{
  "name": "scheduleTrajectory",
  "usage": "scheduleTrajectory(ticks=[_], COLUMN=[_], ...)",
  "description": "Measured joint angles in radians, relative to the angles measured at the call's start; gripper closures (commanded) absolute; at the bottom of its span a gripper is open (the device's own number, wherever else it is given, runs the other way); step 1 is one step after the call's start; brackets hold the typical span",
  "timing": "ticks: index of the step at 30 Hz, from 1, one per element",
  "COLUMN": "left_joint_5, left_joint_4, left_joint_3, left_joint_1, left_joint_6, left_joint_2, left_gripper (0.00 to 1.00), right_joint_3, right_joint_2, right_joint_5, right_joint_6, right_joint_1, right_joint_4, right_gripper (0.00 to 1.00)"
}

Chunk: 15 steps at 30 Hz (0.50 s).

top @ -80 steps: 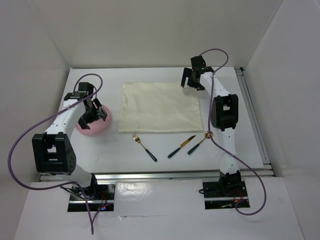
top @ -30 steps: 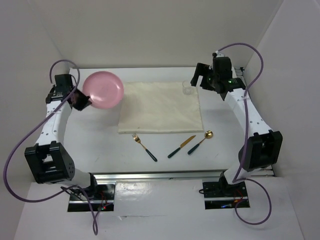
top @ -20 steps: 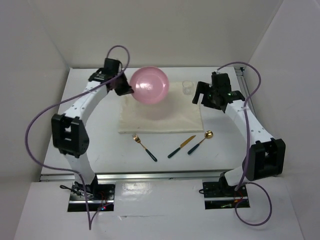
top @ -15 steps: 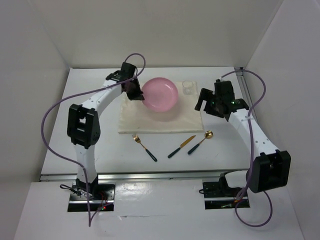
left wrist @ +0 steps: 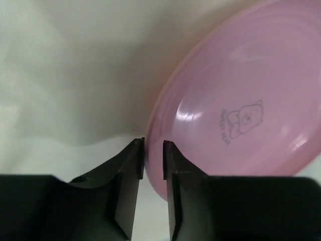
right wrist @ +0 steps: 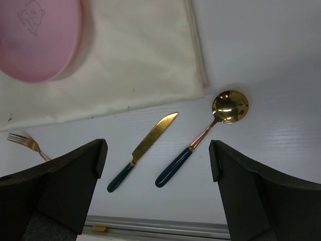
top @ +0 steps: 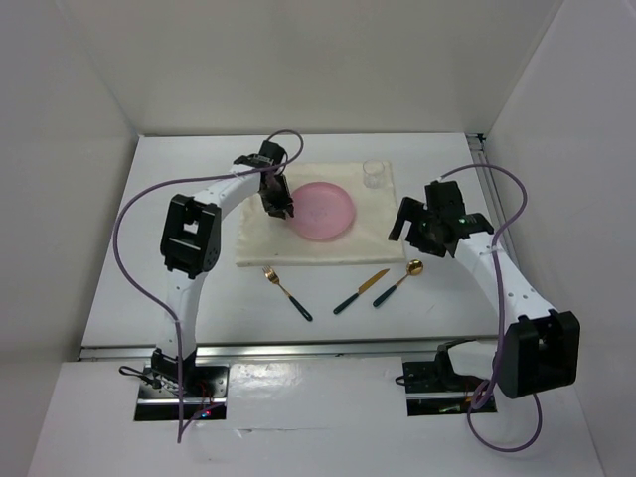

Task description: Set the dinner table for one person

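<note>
We show the left jaws closed to a narrow slit on the rim of the pink plate [left wrist: 261, 65], with one dark finger [left wrist: 128, 175] on either side of that rim. The plate carries a small bear print [left wrist: 243, 118] on its face. From above, we see it lying flat on the cream cloth [top: 328, 248], at about its middle, with the left arm reaching it from the left.

The right jaws stand wide open and hold nothing; their fingers [right wrist: 60, 186] frame the wrist view at left and right. Between them we see the knife [right wrist: 143, 150] and the spoon [right wrist: 200, 140], both gold with dark green handles, lying side by side but apart on the bare tabletop [top: 437, 298]. The spoon's bowl lies just beside the cloth's near right corner. The fork [right wrist: 27, 143] lies further left, also just off the cloth's near edge.

A clear glass [top: 374, 175] stands at the cloth's far right corner. The glossy white tabletop carries the cloth near its middle and extends well beyond it on every side.
</note>
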Motion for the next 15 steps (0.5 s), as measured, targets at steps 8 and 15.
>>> scheduleTrajectory(ticks=[8, 15], left_joint_5=[-0.074, -0.129], left_joint_4=[-0.036, -0.076], left_joint_3=[0.013, -0.06], left_joint_1=[-0.04, -0.093], left_joint_6=[0.003, 0.02], left_joint_2=[-0.011, -0.219], left_gripper=[0.21, 0.32], right_joint_3=[-0.029, -0.021], right_joint_2=[0.0, 0.059], right_joint_5=[-0.002, 0.02], right_joint_6=[0.001, -0.003], right_joint_1=[0.052, 0.229], right_joint_4=[0.001, 0.011], right_gripper=[0.03, 0.03])
